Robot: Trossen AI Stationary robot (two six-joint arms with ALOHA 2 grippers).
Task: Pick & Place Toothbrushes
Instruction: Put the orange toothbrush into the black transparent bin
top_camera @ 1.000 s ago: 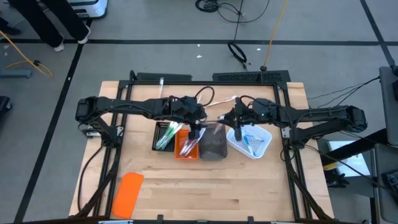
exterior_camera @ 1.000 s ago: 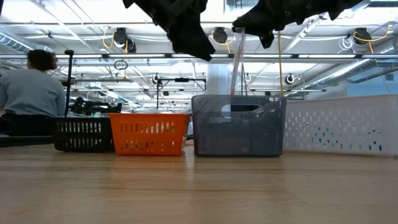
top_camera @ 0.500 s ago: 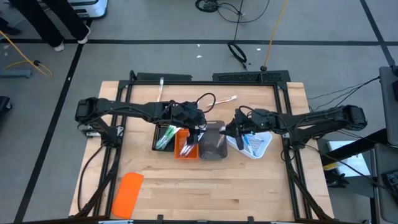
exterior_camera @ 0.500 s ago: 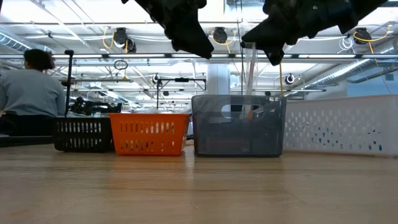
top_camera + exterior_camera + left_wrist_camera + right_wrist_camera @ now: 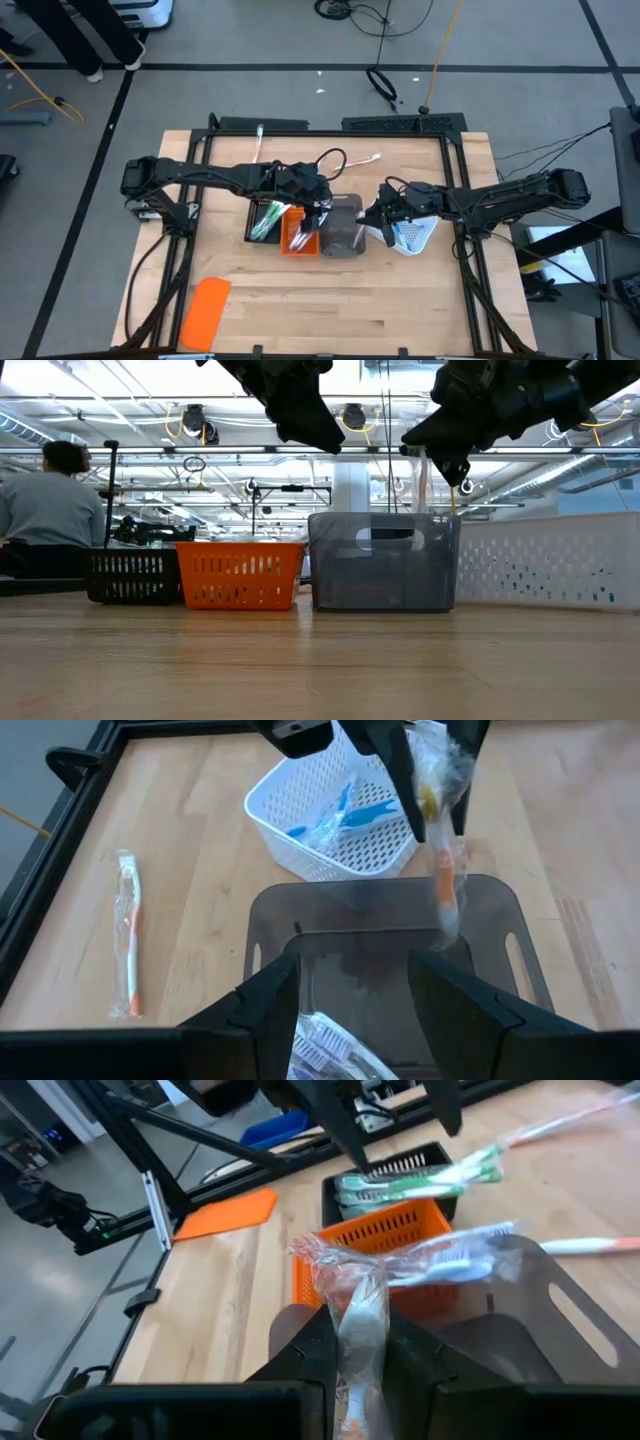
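I observe the right gripper clenched on a wrapped toothbrush, which hangs upright between its jaws over the grey tray. My left gripper hovers above the orange tray, jaws parted, holding nothing.

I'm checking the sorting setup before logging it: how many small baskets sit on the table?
4, in a row: small black basket, orange slotted basket, translucent grey bin, white perforated basket at the right.
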